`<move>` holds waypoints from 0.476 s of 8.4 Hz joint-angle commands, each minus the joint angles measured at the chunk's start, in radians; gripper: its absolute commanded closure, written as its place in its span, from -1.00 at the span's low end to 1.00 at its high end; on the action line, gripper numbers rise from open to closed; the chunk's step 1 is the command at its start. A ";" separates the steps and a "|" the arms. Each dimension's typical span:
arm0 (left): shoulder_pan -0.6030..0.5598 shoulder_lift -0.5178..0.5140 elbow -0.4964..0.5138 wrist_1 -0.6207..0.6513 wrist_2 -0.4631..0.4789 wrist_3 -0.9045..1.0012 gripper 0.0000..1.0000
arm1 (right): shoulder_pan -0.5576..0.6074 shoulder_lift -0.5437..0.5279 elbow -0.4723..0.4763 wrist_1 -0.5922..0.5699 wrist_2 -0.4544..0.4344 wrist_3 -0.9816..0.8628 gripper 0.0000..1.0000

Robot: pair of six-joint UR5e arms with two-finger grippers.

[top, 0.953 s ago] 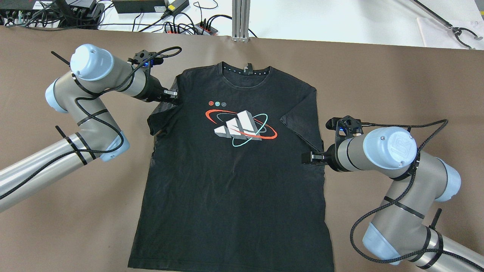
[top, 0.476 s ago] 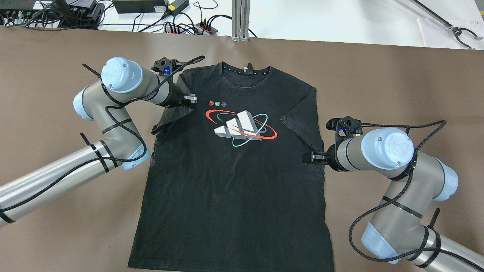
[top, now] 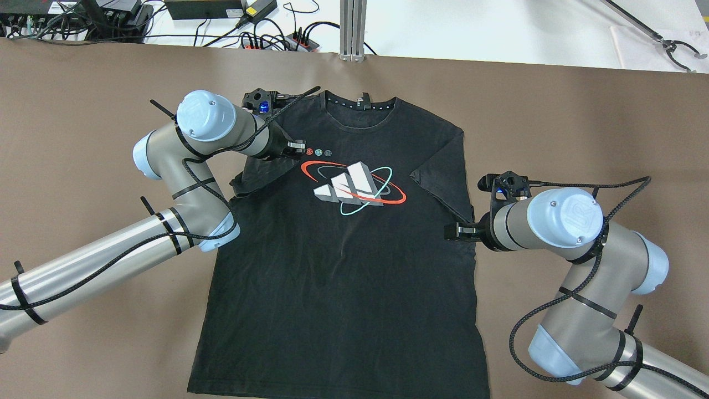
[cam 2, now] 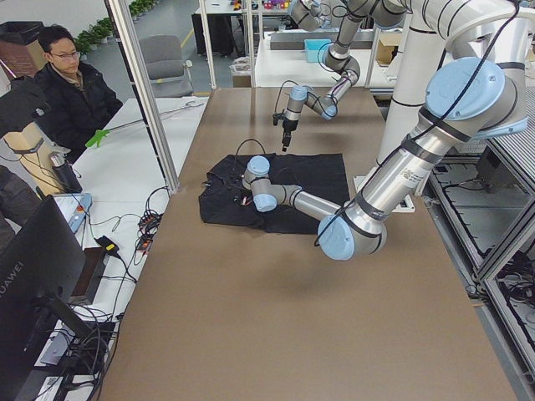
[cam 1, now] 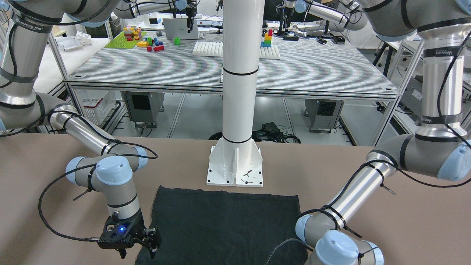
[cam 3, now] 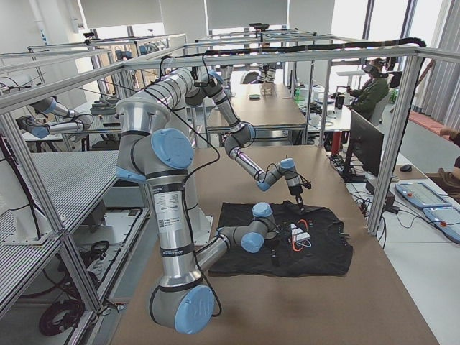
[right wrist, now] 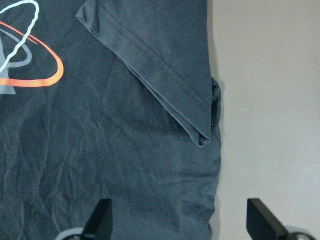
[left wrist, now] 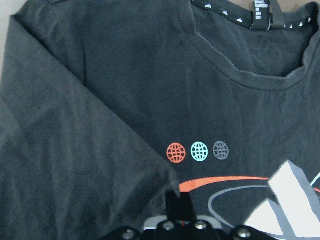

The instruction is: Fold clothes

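Note:
The clothes are one black T-shirt (top: 343,266) with a red, white and teal chest print, lying flat and face up on the brown table (top: 554,111). My left gripper (top: 299,147) is shut on the shirt's left sleeve (top: 260,172), which is drawn inward over the chest beside three small globe marks (left wrist: 199,151). In the left wrist view the left gripper (left wrist: 174,202) pinches the fold. My right gripper (top: 450,231) hovers open over the shirt's right side edge, below the sleeve (right wrist: 150,75) folded inward there. Its fingers (right wrist: 101,216) stand wide apart with nothing between them.
A white pole's base plate (cam 1: 235,165) stands just beyond the shirt's hem on the robot's side. Cables and power strips (top: 266,39) and an aluminium post (top: 352,27) lie past the far table edge. A person (cam 2: 71,92) sits off that far side.
My left gripper has moved right, from the shirt's left shoulder edge onto the chest, dragging the sleeve with it. The right arm has barely shifted.

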 commanded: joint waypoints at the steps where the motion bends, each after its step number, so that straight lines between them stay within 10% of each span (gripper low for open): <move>1: 0.002 -0.007 0.011 -0.003 0.001 -0.003 0.41 | 0.000 -0.001 -0.002 -0.001 -0.001 0.000 -0.89; 3: -0.004 -0.005 0.004 -0.010 0.003 -0.010 -0.86 | 0.001 0.000 -0.019 0.001 -0.008 -0.001 -0.89; 4: -0.004 0.008 -0.003 -0.011 0.012 -0.012 -0.86 | 0.001 0.002 -0.030 0.001 -0.008 0.000 -0.89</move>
